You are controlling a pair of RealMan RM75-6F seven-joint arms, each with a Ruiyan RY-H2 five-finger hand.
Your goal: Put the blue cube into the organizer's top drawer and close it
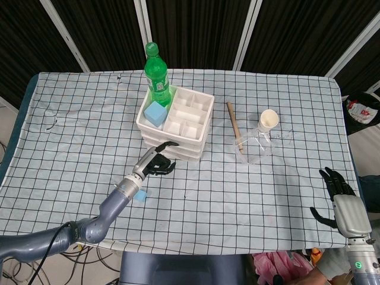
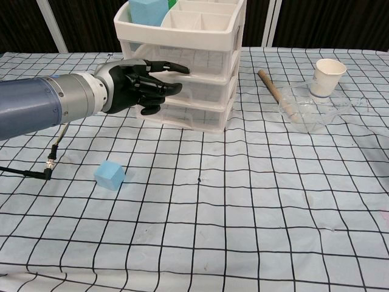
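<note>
While its fingers reach toward the organizer [image 2: 182,67], the left hand [image 2: 143,82] holds nothing — right hand [image 1: 339,199] empty, fingers spread.

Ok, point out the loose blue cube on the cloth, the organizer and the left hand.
blue cube [image 2: 110,175], chest view, on its top face.
organizer [image 2: 206,82], chest view, on a drawer front.
left hand [image 2: 137,82], chest view, on the palm.
</note>
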